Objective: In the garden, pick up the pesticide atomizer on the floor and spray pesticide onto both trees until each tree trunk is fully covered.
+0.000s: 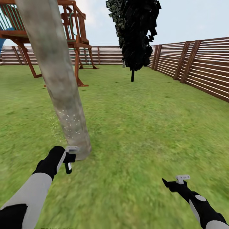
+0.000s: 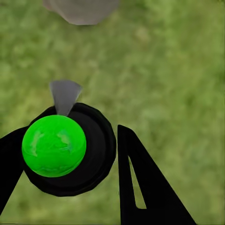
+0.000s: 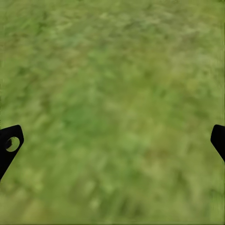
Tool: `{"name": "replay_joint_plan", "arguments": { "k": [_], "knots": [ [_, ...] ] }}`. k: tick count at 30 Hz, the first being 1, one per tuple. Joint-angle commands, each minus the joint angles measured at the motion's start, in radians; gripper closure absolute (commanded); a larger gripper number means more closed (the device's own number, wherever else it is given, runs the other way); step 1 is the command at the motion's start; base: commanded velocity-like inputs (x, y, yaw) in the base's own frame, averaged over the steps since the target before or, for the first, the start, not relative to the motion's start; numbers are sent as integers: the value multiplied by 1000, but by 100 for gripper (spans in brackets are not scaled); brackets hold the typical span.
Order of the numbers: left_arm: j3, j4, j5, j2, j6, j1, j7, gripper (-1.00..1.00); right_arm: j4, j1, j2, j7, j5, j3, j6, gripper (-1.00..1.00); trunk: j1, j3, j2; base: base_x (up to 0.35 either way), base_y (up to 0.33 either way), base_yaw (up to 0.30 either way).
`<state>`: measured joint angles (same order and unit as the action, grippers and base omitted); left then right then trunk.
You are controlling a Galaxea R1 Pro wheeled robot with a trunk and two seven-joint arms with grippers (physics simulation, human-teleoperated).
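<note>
A thick mottled grey tree trunk (image 1: 60,79) leans up from the grass (image 1: 136,127), and its base (image 2: 82,9) also appears in the left wrist view. White specks dot the trunk's lower part (image 1: 72,124). My left gripper (image 1: 69,158) is just in front of the trunk's base, shut on the pesticide atomizer (image 1: 68,167). In the left wrist view the atomizer (image 2: 96,154) is a round black body with a bright green top and a grey nozzle (image 2: 64,95), held between two black fingers (image 2: 140,187). My right gripper (image 1: 178,182) hangs open over bare grass (image 3: 112,93).
A wooden play structure (image 1: 76,38) stands behind the trunk at the back left. A thin-trunked dark cypress-like tree (image 1: 136,35) stands further back at centre. A slatted brown fence (image 1: 203,66) runs along the right and the back. Lawn stretches ahead and to the right.
</note>
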<state>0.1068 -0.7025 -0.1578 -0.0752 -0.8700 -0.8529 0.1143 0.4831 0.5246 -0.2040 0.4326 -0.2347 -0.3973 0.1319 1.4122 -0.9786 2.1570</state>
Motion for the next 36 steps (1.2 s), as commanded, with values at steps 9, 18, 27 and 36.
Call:
{"name": "replay_joint_plan", "arguments": {
  "k": [9,18,27,36],
  "knots": [
    [50,3,-2,0,3,0,-2,100,-1,0,0,0,0,1,0,-100,0,0,0,108,-260,59],
    [51,3,-4,-1,3,0,-2,100,-1,0,0,0,0,2,0,-100,0,0,0,144,-266,201],
    [50,38,-7,-9,1,9,-136,100,0,0,0,0,0,1,0,-100,0,0,0,192,-230,204],
    [51,76,-5,-12,0,11,-139,100,0,0,0,0,0,1,0,-100,0,0,0,266,-163,75]
  ]
}}
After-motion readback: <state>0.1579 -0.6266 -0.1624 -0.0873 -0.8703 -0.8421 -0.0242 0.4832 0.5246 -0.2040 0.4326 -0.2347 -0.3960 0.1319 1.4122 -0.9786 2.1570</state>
